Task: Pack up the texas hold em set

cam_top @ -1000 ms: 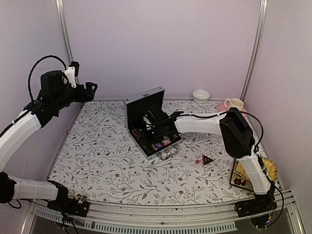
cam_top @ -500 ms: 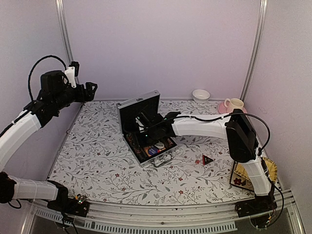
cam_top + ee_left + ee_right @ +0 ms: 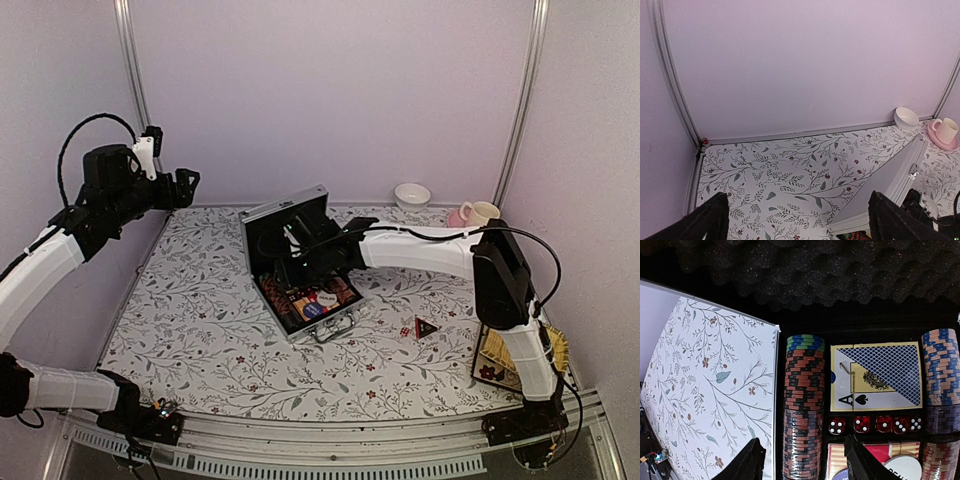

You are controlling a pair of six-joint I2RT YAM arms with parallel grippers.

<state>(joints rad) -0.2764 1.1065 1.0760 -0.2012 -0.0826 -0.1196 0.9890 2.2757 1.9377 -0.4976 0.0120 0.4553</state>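
Left fingers (image 3: 707,222): raised high over the far-left corner of the tabletop (image 3: 200,330), spread wide, holding nothing.
Briefcase (image 3: 283,209): open at the tabletop's centre, lid upright, handle towards the near edge.
Right fingers (image 3: 752,462): above the briefcase, partly apart, a chip stack (image 3: 802,405) showing between them, gripping nothing.
Cards (image 3: 875,375) and red dice (image 3: 875,424): in compartments just beside that stack.
Triangular marker (image 3: 425,327): lying on the tabletop, near the briefcase's right side.
Cup (image 3: 482,212): on its saucer at the far-right corner.

On your leaf-patterned tabletop (image 3: 200,330) you have the open silver briefcase (image 3: 262,240) mid-table, a black-red triangular marker (image 3: 425,327) to its right, a white bowl (image 3: 412,195) and a cream cup (image 3: 480,213) on its saucer (image 3: 457,219) at the back, and a yellow woven tray (image 3: 556,347) front right.
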